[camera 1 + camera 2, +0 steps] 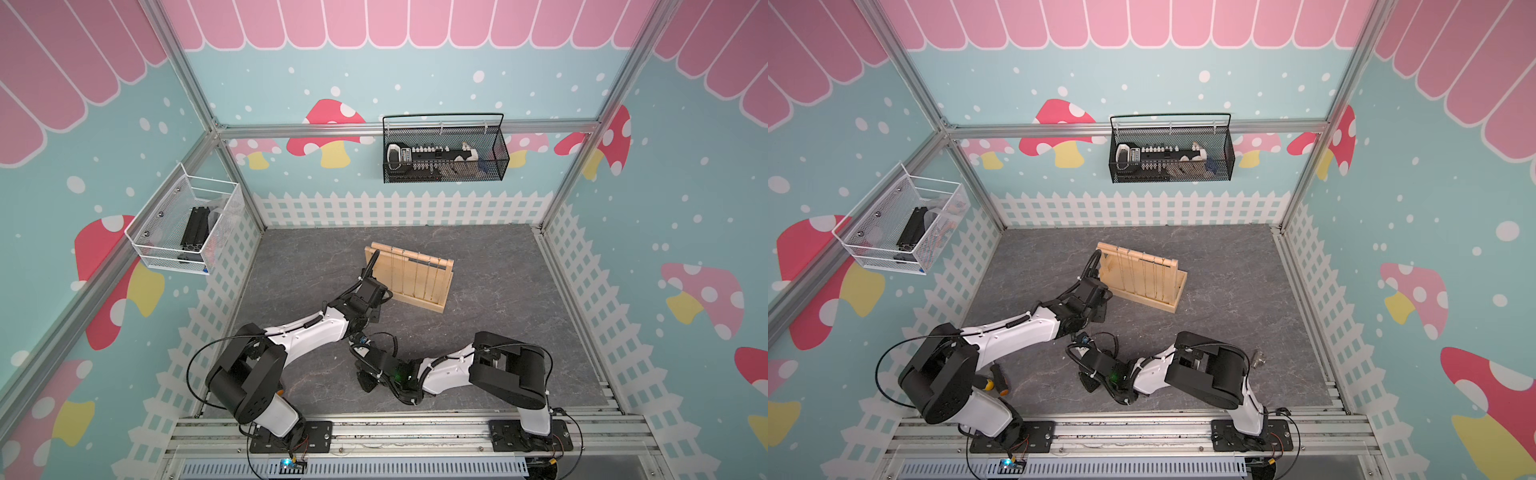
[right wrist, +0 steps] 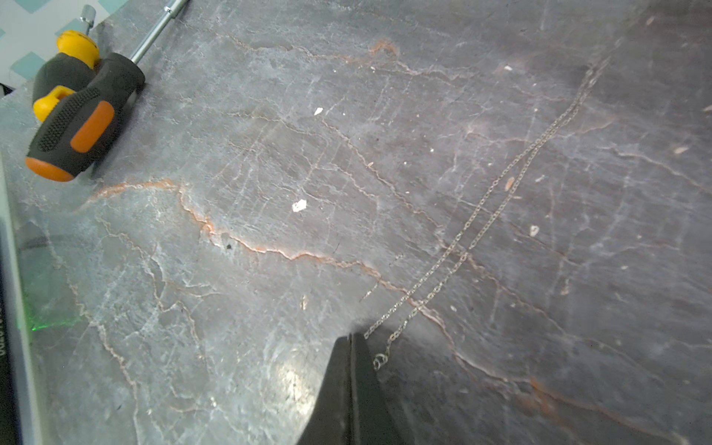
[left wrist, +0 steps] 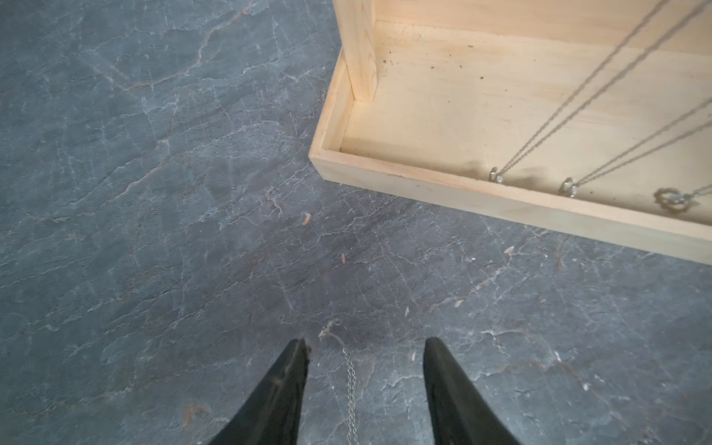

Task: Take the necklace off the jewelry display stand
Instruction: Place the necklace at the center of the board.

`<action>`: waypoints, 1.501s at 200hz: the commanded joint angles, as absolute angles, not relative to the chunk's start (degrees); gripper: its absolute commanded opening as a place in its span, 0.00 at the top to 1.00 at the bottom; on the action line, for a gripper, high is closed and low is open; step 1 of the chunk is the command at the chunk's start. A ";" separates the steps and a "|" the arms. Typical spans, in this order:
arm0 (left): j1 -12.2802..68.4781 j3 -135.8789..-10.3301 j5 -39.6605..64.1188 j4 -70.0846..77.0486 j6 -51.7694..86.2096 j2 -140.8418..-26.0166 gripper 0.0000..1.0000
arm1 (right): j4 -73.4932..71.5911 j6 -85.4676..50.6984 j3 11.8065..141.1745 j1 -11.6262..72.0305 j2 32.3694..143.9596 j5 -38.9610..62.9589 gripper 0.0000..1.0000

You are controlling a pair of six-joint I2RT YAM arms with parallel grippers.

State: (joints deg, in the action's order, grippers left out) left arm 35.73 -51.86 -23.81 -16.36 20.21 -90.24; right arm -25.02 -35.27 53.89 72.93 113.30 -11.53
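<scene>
The pale wooden jewelry display stand (image 1: 415, 278) (image 1: 1144, 279), with a flat tray-like base, upright side posts and a dowel bar across the top, stands at an angle near the middle of the grey marbled bench (image 1: 498, 291). Several fine chains with small pendants (image 3: 578, 84) hang from its bar down to the base.

A thin silver chain necklace (image 2: 477, 227) lies off the stand, stretched out flat on the bench as two strands running side by side.

The right gripper (image 2: 352, 337) is fully closed, its black fingers pressed together. The near end of the necklace, with a small ring, lies right against its tip; I cannot tell whether a strand is pinched there.

The left gripper (image 3: 368, 340) hovers just beside the stand's near corner (image 3: 319, 158) with its fingers roughly half apart. A stretch of the chain (image 3: 350, 385) lies on the bench between them, touching neither finger.

Two screwdrivers with black rubber handles, one orange-tipped, one yellow (image 2: 88, 115), lie at the bench's edge, well apart from the necklace.
</scene>
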 commanded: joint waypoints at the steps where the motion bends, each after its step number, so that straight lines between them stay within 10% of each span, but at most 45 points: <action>1: 35.18 -54.52 -24.36 -15.92 19.12 -91.31 0.49 | -23.75 -37.59 52.08 74.12 114.34 -10.79 1.00; 300: 30.30 -62.94 -22.32 -16.43 16.36 -98.74 0.46 | -24.34 -39.90 50.74 76.89 113.61 -13.53 1.00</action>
